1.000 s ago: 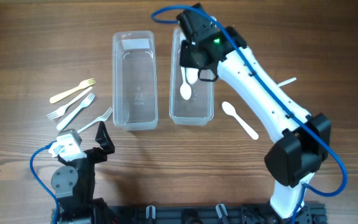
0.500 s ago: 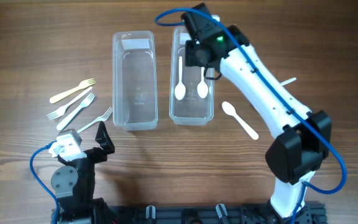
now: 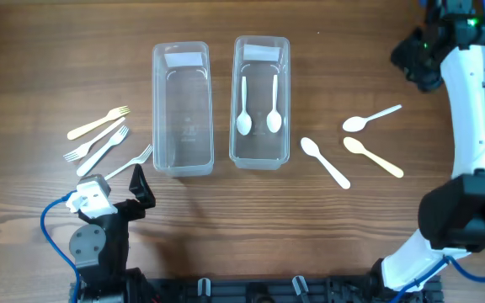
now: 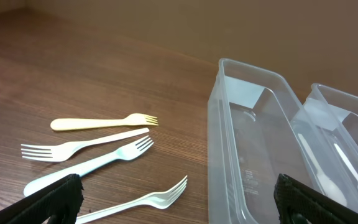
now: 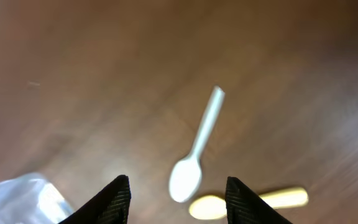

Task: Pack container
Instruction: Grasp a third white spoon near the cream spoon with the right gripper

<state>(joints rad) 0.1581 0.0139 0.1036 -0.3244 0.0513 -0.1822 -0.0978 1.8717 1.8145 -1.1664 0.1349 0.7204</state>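
Overhead view, clock directions taken from the table centre. Two clear rectangular containers stand side by side, long axes running 12 to 6. The right container, at 12 o'clock, holds two white spoons laid parallel, bowls toward 6, so they lie flat along the floor and leave room for more. The left container, at 11 o'clock, holds nothing; it is thin-walled, see-through and glossy, with a paler patch at its 12 o'clock end.

The sorting looks deliberate: four forks, one cream and three white, are fanned at 9 o'clock beside the empty container, while three loose spoons, two white and one cream, lie at 3 o'clock near the spoon container.

The right gripper hangs high at 2 o'clock with its fingers apart and nothing between them; its wrist view, blurred, looks down past them on one white spoon and the cream one, probably the next picks. The left gripper, low at 7 o'clock, is likewise spread and empty, facing the forks and both containers.
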